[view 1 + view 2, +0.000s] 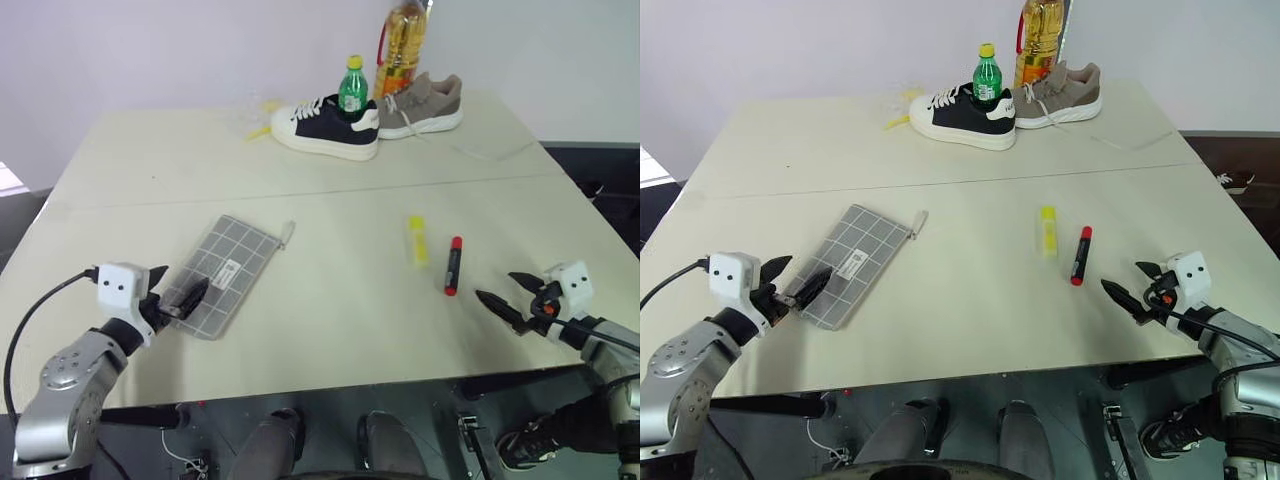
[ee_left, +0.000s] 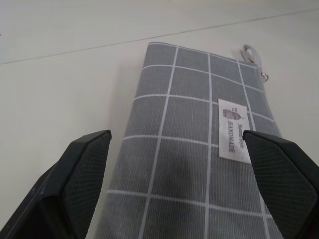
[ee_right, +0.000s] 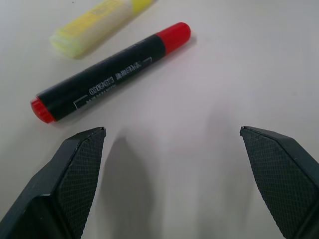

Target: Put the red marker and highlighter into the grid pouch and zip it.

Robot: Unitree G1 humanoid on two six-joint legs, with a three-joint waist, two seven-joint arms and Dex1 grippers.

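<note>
From the head camera you see the grid pouch (image 1: pixel 221 274) lying flat on the table (image 1: pixel 330 210), towards its near left corner, its zipper pull pointing at the far edge. Your left gripper (image 1: pixel 172 291) hangs over the pouch's near end with its jaws spread wide and nothing in them, probably placed to pin or lift the fabric. Nearer the right edge, the highlighter (image 1: pixel 417 239) and the red marker (image 1: pixel 453 264) lie side by side, close but apart, both loose on the table. Your right gripper (image 1: pixel 503 297) sits just beside the marker's near end, jaws wide and empty, lined up for a pick. Two sneakers (image 1: pixel 330 127), a green bottle (image 1: pixel 352 88) and an oil bottle (image 1: pixel 402 50) crowd the far edge, well clear. The left wrist camera shows the pouch framed between the open fingers (image 2: pixel 70 184), label up, zipper seemingly shut. The right wrist camera shows the marker just ahead of the open fingers (image 3: pixel 75 174), highlighter beyond it; nothing is gripped, so neither pen is in the pouch yet.
</note>
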